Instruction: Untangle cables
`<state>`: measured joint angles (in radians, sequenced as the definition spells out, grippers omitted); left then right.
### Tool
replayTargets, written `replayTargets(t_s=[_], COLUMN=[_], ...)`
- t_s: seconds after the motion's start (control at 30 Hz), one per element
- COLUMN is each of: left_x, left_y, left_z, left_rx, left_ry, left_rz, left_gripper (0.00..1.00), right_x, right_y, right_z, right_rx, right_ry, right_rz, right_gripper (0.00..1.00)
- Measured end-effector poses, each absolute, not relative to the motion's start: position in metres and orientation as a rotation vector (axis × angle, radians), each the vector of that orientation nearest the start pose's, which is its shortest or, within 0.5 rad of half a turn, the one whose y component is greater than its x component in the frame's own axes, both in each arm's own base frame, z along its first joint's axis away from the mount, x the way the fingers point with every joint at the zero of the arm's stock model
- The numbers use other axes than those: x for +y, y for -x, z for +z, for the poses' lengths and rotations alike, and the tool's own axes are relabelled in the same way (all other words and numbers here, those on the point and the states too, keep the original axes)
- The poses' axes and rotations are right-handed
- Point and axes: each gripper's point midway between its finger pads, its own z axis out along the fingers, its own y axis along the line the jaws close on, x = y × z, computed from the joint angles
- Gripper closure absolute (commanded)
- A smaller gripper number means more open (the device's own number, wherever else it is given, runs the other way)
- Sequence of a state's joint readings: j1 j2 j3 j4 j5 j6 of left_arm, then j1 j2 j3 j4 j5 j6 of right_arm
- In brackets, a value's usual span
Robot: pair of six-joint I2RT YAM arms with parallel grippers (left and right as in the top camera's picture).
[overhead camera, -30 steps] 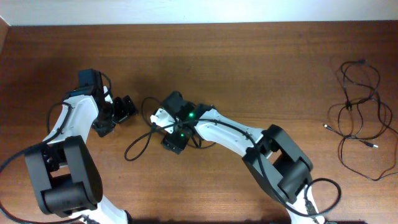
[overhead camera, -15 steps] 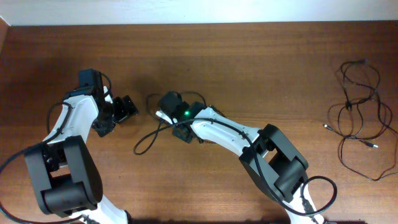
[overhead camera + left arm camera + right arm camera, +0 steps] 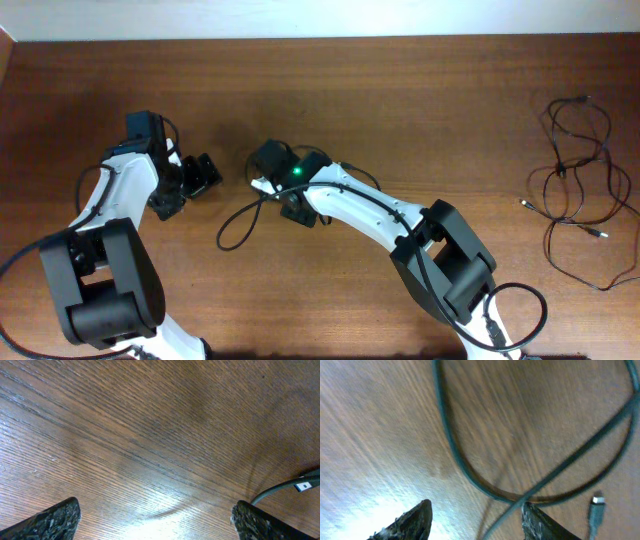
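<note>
A loose black cable [image 3: 236, 226] lies in a loop on the wooden table [image 3: 420, 110], just left of my right gripper [image 3: 297, 212]. In the right wrist view the cable [image 3: 451, 445] curls in a loop and crosses itself ahead of the right gripper [image 3: 477, 521]. The jaws stand open, and one strand runs between them close to the right finger [image 3: 540, 524]. A silvery plug tip [image 3: 596, 506] lies beside it. My left gripper [image 3: 187, 187] is wide open over bare wood, left gripper [image 3: 155, 522], with a cable end [image 3: 299, 485] near its right finger. More cables [image 3: 578, 180] lie tangled at the far right.
The white back wall [image 3: 320, 15] borders the table's far edge. Thicker black arm cables hang by both arm bases, the right one [image 3: 520, 310] near the front edge.
My right gripper has moved a little toward the far side and right. The cable loop beside it has slid right with it. The left arm has not moved.
</note>
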<state>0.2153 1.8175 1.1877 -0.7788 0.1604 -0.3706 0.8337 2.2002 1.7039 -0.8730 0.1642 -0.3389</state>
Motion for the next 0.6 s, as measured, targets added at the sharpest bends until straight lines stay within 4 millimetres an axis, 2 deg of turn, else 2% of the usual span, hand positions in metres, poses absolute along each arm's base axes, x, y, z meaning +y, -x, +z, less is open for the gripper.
replayTargets(t_s=[0.07, 0.17, 0.23, 0.37, 0.47, 0.6], left_x=[0.050, 0.050, 0.050, 0.049, 0.049, 0.049], left_y=[-0.355, -0.355, -0.355, -0.355, -0.355, -0.355], left_z=[0.033, 0.033, 0.033, 0.033, 0.033, 0.033], left_rx=[2.860, 2.860, 2.860, 2.860, 2.860, 2.860], left_ry=[0.843, 0.843, 0.843, 0.842, 0.842, 0.842], left_rz=[-0.258, -0.258, -0.258, -0.258, -0.258, -0.258], left_gripper=[0.01, 0.01, 0.01, 0.01, 0.01, 0.01], right_x=[0.338, 0.343, 0.340, 0.334, 0.334, 0.339], right_y=[-0.336, -0.341, -0.346, -0.360, -0.361, -0.359], right_z=[0.025, 0.018, 0.006, 0.007, 0.006, 0.005], right_rx=[2.409, 2.402, 2.424, 2.436, 2.451, 2.450], right_ry=[1.585, 1.574, 1.564, 1.508, 1.499, 1.497], right_rz=[-0.094, -0.056, -0.049, -0.016, 0.056, 0.102], right_gripper=[0.24, 0.19, 0.18, 0.13, 0.08, 0.08])
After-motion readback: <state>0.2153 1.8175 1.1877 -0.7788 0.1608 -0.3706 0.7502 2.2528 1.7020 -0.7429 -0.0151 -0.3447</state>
